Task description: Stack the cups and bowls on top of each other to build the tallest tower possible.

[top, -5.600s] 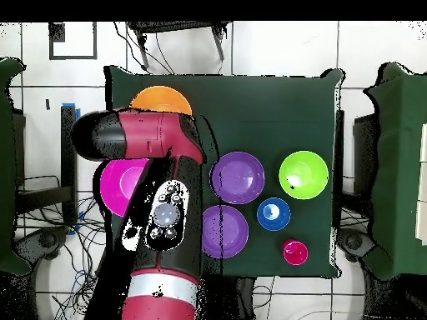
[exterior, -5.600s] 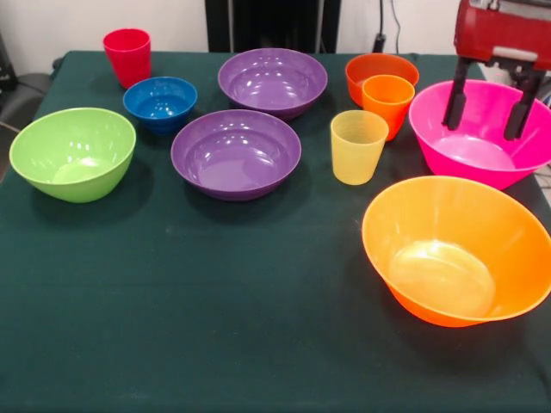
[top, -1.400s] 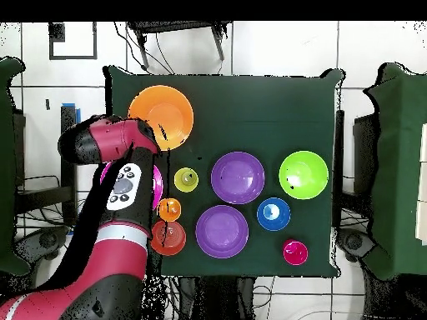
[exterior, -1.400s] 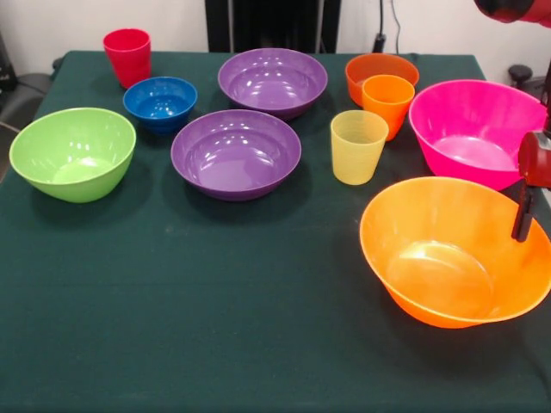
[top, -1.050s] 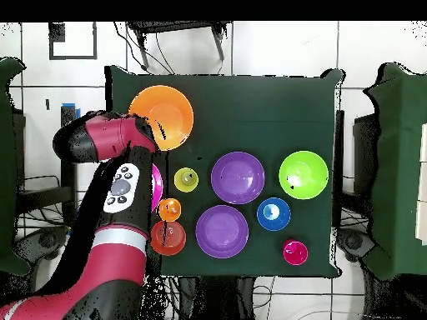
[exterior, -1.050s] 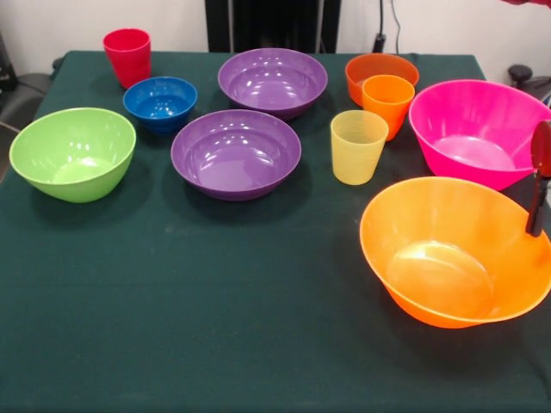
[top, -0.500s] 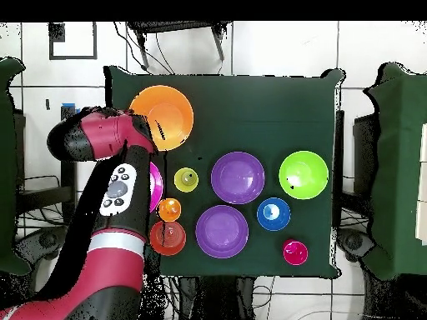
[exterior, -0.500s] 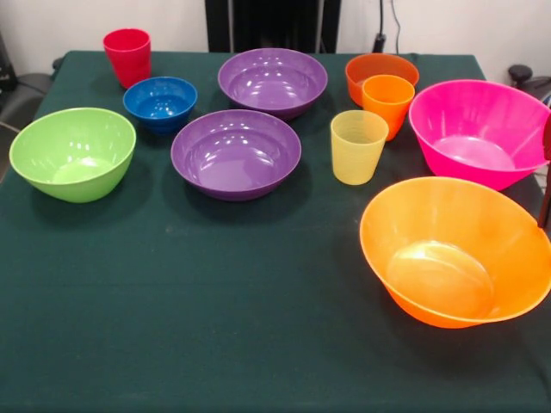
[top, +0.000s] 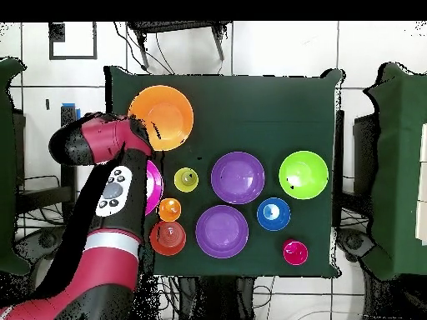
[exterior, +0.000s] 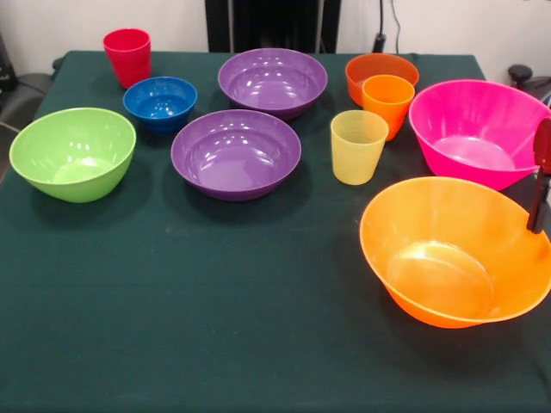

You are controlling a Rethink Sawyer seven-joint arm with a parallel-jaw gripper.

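Observation:
The large orange bowl (exterior: 456, 249) (top: 161, 117) sits at the front right. My gripper (exterior: 539, 215) hangs at the picture's right edge, just beside that bowl's right rim and in front of the pink bowl (exterior: 478, 133). Only a sliver of the gripper shows. In the overhead view the arm (top: 113, 192) covers most of the pink bowl. Two purple bowls (exterior: 236, 153) (exterior: 272, 81), a lime green bowl (exterior: 73, 152), a blue bowl (exterior: 160, 101) and a small red-orange bowl (exterior: 379, 69) stand apart. So do the red cup (exterior: 127, 56), yellow cup (exterior: 358, 146) and orange cup (exterior: 387, 103). No tower is in view.
A dark green cloth (exterior: 215, 310) covers the table, with open cloth across the front left. The orange cup touches the front of the red-orange bowl. The table's right edge lies close to the orange and pink bowls.
The gripper left the pink bowl, came down beside the orange bowl's right rim, slid almost out of the picture, and has now come back in slightly. The bowls and cups kept their places.

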